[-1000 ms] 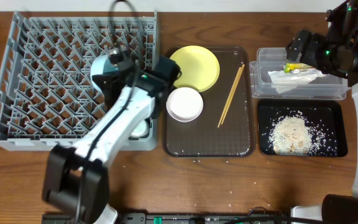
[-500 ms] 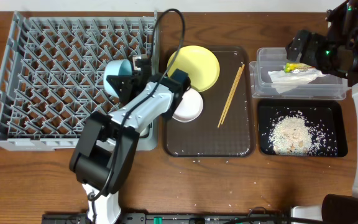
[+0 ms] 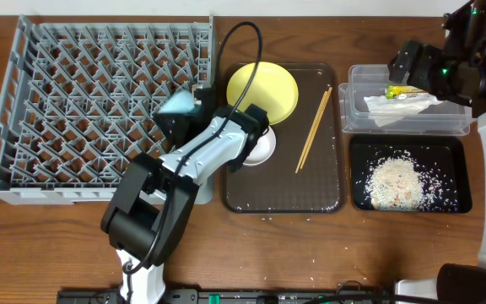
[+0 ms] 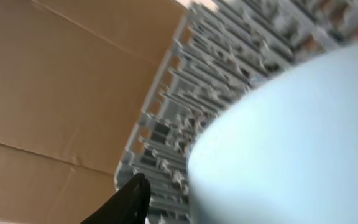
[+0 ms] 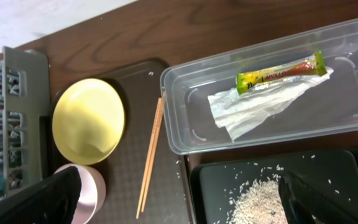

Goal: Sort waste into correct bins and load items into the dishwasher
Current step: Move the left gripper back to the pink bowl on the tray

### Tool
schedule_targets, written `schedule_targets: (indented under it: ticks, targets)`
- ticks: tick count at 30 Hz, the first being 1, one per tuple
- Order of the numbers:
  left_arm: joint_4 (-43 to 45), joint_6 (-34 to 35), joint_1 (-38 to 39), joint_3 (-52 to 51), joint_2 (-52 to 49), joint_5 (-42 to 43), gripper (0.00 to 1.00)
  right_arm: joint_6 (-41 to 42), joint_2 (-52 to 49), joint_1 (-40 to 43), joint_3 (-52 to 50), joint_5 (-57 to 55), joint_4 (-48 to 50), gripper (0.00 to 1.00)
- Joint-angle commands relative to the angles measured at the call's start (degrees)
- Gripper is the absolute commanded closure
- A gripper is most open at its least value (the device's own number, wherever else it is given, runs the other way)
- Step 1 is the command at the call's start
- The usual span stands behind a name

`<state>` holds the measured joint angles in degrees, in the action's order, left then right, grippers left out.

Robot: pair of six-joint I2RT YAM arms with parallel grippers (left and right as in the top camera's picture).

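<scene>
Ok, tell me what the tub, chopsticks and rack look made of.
Tub: clear glossy plastic, see-through walls and a shiny rim. Chopsticks: likely wood or bamboo, pale tan, matte. Rack: grey moulded plastic by its look, dull uniform pegs.

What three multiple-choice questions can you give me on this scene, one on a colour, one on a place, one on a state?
1. The plate on the brown tray is: A white, B yellow, C blue.
2. The snack wrapper lies: A in the clear tub, B on the black tray, C on the brown tray.
3. The right gripper is: A shut on something, B out of view, C open and empty.

Answers:
1 B, it shows plainly yellow in both the overhead and right wrist views.
2 A, it rests on the napkin inside the tub, while the black tray holds only rice.
3 C, its fingers stand wide apart and grip nothing.
</scene>
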<state>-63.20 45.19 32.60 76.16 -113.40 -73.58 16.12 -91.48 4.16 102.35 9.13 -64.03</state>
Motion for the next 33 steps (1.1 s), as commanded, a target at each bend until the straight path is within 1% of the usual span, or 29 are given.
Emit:
schedule_targets:
  ticks: [1, 6, 10, 11, 13, 15, 17, 20, 22, 24, 28, 30, 33]
  targets:
    - [-1.3, 1.0, 0.0, -0.1, -0.1, 8.2, 0.60, 0.6, 0.0, 0.3, 0.6, -0.3, -0.1, 0.01]
    - [-2.7, 0.5, 0.0, 0.8, 1.4, 13.4, 0.56, 0.6, 0.0, 0.3, 0.6, -0.3, -0.1, 0.01]
    - [-2.5, -3.1, 0.0, 2.8, 4.2, 19.8, 0.50, 0.6, 0.0, 0.3, 0.6, -0.3, -0.1, 0.01]
    - [-2.3, -3.8, 0.0, 3.3, 5.0, 21.6, 0.46, 0.6, 0.0, 0.3, 0.6, -0.3, -0.1, 0.01]
    - [-1.9, -5.7, 0.0, 4.0, 6.8, 25.5, 0.41, 0.6, 0.0, 0.3, 0.6, -0.3, -0.1, 0.01]
    - [-1.1, -7.6, 0.0, 4.6, 9.0, 29.7, 0.31, 0.6, 0.0, 0.3, 0.6, -0.3, -0.1, 0.01]
    - [0.1, -9.2, 0.0, 4.9, 11.3, 33.9, 0.26, 0.6, 0.0, 0.3, 0.6, -0.3, -0.1, 0.01]
    - [2.1, -10.4, 0.0, 5.4, 15.1, 40.5, 0.22, 0.6, 0.0, 0.3, 0.6, -0.3, -0.1, 0.01]
    - [4.2, -10.7, 0.0, 5.5, 17.8, 45.3, 0.22, 0.6, 0.0, 0.3, 0.6, -0.3, -0.1, 0.01]
    - [7.3, -10.7, 0.0, 5.5, 20.4, 52.0, 0.21, 0.6, 0.0, 0.3, 0.6, -0.3, -0.1, 0.01]
    - [16.0, -11.8, 0.1, 5.4, 21.9, 64.5, 0.22, 0.6, 0.0, 0.3, 0.6, -0.3, -0.1, 0.01]
    - [20.6, -13.4, 0.4, 5.0, 20.9, 67.4, 0.22, 0.6, 0.0, 0.3, 0.6, -0.3, -0.1, 0.01]
    - [23.5, -13.5, 1.0, 4.9, 17.4, 67.4, 0.23, 0.6, 0.0, 0.3, 0.6, -0.3, -0.1, 0.01]
